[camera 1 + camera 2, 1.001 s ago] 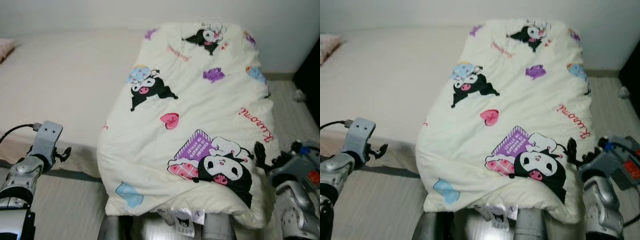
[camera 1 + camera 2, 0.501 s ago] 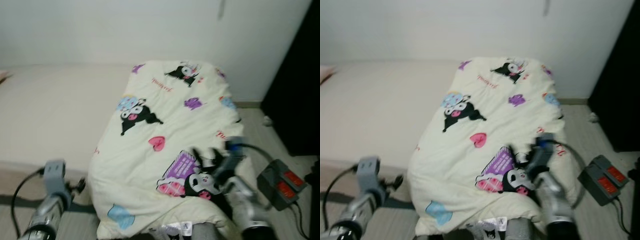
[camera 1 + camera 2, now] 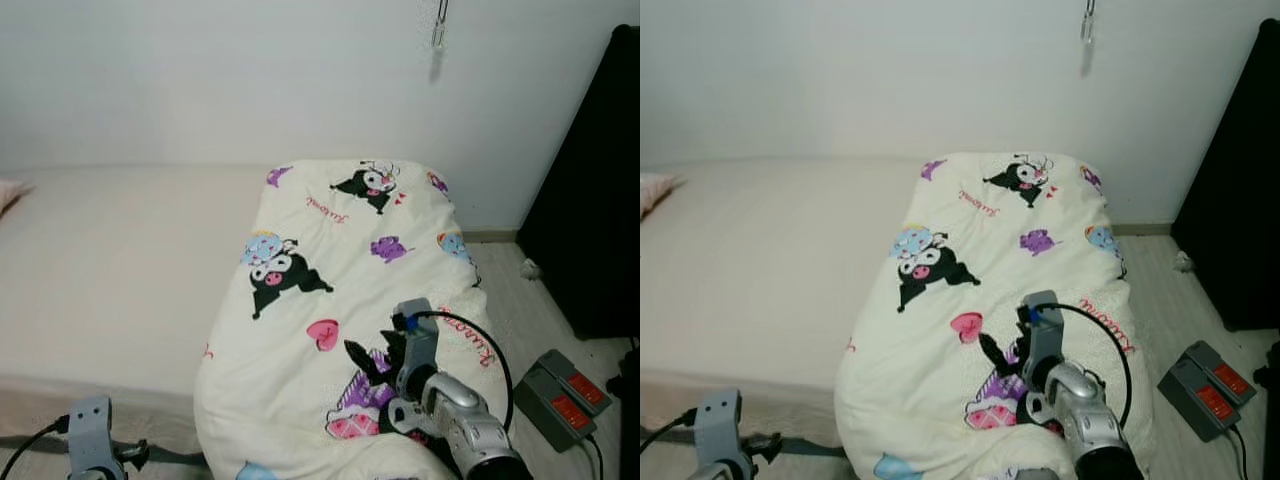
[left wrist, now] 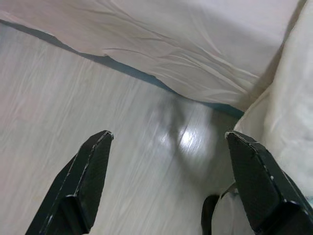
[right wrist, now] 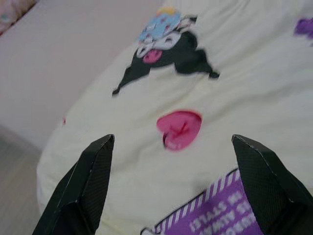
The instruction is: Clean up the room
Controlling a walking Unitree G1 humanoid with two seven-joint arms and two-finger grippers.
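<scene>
A cream blanket (image 3: 340, 270) printed with black cartoon figures covers the right part of the bed (image 3: 110, 260) and hangs over its near edge. My right gripper (image 3: 378, 358) hovers open just above the blanket, near a pink heart print (image 5: 179, 128), holding nothing. In the right wrist view the right gripper (image 5: 172, 142) has the heart between its spread fingers. My left gripper (image 4: 168, 137) is low at the bottom left, open over the pale floor (image 4: 98, 98) beside the bed's edge; the left gripper (image 3: 130, 455) is apart from the blanket.
A pink pillow (image 3: 10, 192) peeks in at the bed's far left. Right of the bed stand dark furniture (image 3: 590, 230), a grey box with red buttons (image 3: 560, 395) and a small white scrap (image 3: 528, 268) on the floor. A white wall (image 3: 200, 80) runs behind.
The camera has tilted up, showing more wall. My right arm swung from the blanket's right edge up over its middle. The left arm sits lower in view.
</scene>
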